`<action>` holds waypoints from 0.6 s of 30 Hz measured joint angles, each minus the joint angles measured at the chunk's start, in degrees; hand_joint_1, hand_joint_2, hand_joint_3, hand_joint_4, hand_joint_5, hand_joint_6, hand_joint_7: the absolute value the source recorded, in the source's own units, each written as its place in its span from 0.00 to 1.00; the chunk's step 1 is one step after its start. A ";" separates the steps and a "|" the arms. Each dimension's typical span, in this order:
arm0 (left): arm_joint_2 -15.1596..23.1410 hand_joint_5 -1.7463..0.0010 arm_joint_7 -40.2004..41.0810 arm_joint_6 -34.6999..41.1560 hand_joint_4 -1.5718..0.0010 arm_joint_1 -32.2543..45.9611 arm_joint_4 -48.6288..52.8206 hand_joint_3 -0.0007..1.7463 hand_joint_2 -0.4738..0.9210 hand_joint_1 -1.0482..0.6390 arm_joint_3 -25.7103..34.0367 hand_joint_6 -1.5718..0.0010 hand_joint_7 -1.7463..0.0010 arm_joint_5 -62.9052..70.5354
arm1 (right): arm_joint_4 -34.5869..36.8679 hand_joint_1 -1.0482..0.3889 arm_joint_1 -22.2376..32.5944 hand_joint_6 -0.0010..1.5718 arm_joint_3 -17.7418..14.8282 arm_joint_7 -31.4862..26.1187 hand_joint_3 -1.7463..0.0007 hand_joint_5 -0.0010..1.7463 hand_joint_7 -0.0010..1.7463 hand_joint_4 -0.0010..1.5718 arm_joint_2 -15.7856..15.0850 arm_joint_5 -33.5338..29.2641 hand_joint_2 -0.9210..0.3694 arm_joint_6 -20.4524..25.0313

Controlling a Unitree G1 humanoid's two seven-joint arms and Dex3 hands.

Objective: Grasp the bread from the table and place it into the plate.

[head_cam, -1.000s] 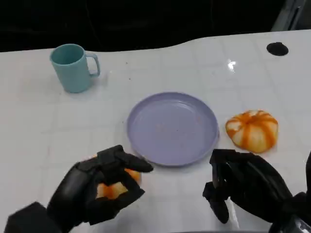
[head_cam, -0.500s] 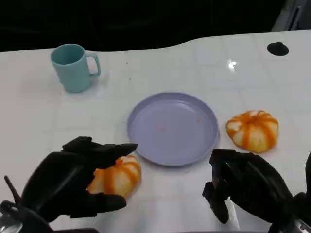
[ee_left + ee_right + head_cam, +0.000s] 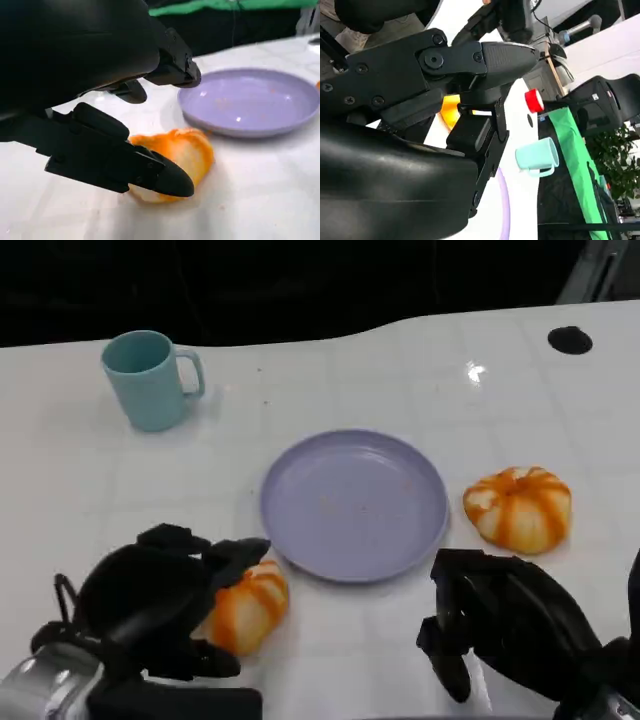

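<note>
The left hand (image 3: 150,605) is cupping the bread (image 3: 245,608) with spread fingers, not yet gripping; it should be closing evenly before lifting toward the plate (image 3: 354,505).

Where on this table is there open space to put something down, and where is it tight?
Bare table lies between the teal mug and the left hand, and behind the purple plate toward the far edge. The plate itself holds nothing. It is tight near the front: one bread at the left hand, another bread above the right hand.
</note>
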 measured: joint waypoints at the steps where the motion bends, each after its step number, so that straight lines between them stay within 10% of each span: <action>1: 0.03 0.76 -0.12 0.51 0.86 -0.99 1.33 0.02 1.00 0.17 -0.88 0.82 1.00 0.47 | -0.04 0.08 0.05 0.70 -0.01 -0.01 0.80 0.93 0.89 0.82 -0.02 0.00 0.00 0.03; 15: -1.07 0.80 5.86 3.80 0.79 -12.16 24.56 0.00 1.00 0.22 -8.84 0.78 0.99 0.77 | -0.62 0.09 0.41 0.70 -0.08 0.27 0.79 0.93 0.89 0.81 -0.07 0.28 0.00 0.42; 18: -1.02 0.67 9.43 1.93 0.68 -13.34 28.18 0.02 1.00 0.32 -9.62 0.63 0.97 -0.38 | -1.09 0.10 0.46 0.69 -0.15 0.37 0.80 0.93 0.89 0.81 -0.07 0.51 0.00 0.55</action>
